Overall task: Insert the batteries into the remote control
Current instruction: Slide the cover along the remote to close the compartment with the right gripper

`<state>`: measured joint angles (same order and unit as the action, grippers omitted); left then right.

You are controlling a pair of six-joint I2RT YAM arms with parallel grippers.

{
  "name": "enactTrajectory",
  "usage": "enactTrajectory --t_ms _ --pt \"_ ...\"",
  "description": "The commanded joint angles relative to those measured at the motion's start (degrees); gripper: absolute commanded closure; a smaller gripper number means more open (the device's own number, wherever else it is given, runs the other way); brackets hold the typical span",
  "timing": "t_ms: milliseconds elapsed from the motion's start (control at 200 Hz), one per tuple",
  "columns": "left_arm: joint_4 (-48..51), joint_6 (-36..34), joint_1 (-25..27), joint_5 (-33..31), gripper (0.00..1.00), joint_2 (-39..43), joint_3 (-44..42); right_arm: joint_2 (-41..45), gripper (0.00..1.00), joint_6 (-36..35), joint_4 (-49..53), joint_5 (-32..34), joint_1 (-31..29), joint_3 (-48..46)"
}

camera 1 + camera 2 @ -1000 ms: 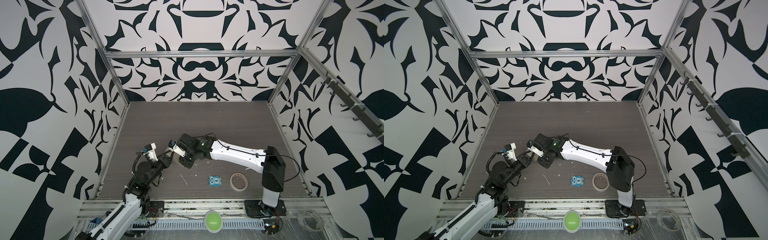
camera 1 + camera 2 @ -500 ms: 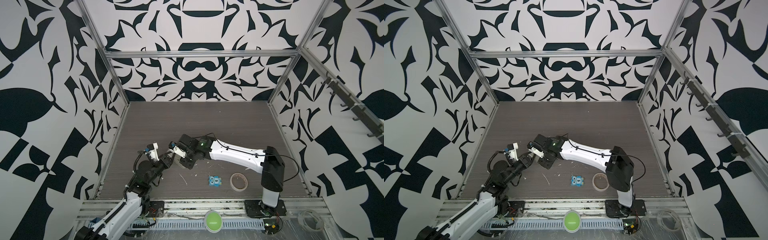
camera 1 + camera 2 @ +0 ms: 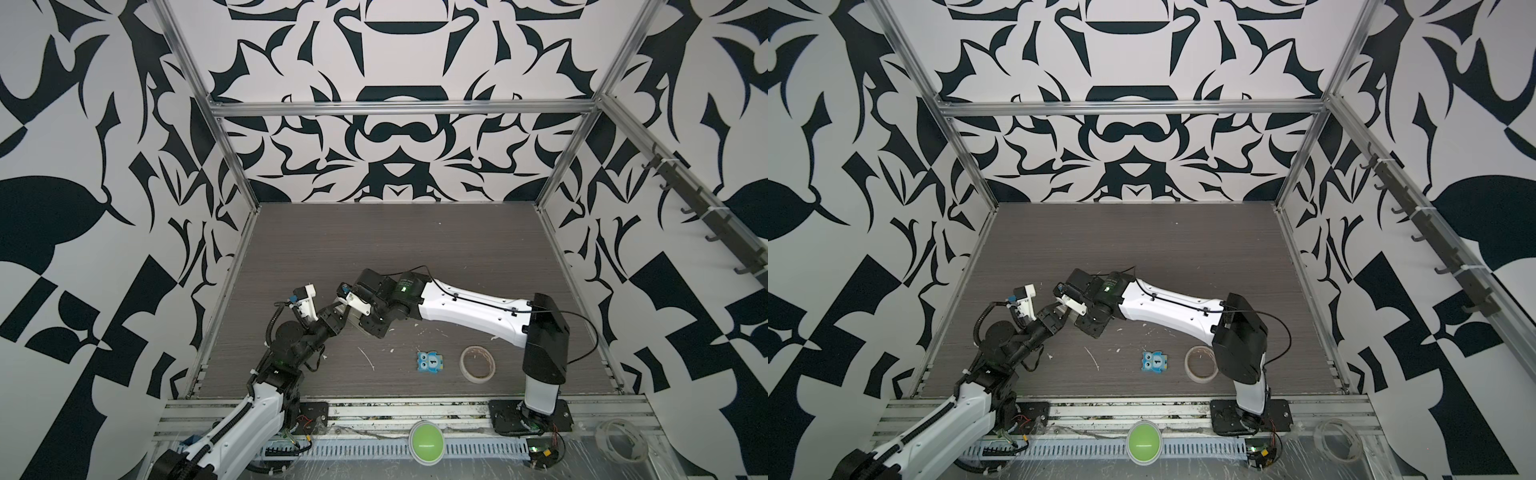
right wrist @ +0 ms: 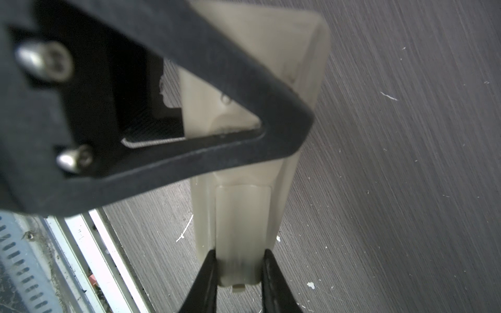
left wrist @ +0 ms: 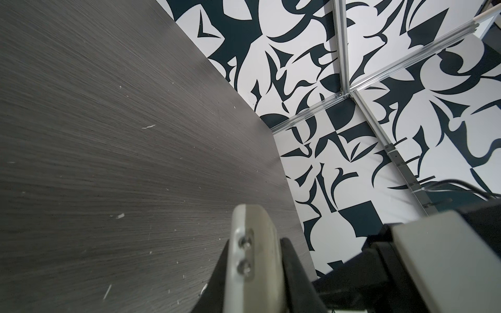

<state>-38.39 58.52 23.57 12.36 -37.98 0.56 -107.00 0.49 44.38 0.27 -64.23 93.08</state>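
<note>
The remote control (image 4: 273,173) is off-white and hangs well above the table with its plain back towards the right wrist camera. My left gripper (image 5: 254,271) is shut on its edges near one end; one of that gripper's black fingers (image 4: 217,81) crosses the remote in the right wrist view. My right gripper (image 4: 238,260) is shut on the narrower back cover panel (image 4: 242,227) at the other end, where a small tab shows. In both top views the left gripper (image 3: 334,318) and the right gripper (image 3: 353,320) meet left of centre. The batteries are out of view.
A blue owl tile (image 3: 431,362) and a roll of tape (image 3: 478,363) lie on the table front right of the grippers. White scraps (image 3: 366,358) are scattered on the wood. A green button (image 3: 425,446) sits on the front rail.
The right gripper has edged slightly to the left. Both grips look the same as before.
</note>
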Motion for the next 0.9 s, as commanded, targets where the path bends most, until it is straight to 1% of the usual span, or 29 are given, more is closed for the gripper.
enactTrajectory --t_ms 0,630,735,895 --pt "-4.2 0.8 0.2 2.3 1.00 1.2 -2.1 0.1 0.92 -0.1 -3.0 -0.3 -0.7 3.1" --pt "-3.6 1.0 0.3 2.4 1.00 1.7 -2.8 0.6 0.67 0.0 -3.7 1.0 -1.2 3.0" --pt "-3.1 1.0 0.3 2.3 1.00 2.1 -2.8 0.7 0.61 -0.1 -3.9 1.0 -1.4 2.9" --pt "-2.4 0.9 0.3 2.1 1.00 2.7 -2.8 1.1 0.57 0.0 -4.1 1.0 -1.5 2.6"
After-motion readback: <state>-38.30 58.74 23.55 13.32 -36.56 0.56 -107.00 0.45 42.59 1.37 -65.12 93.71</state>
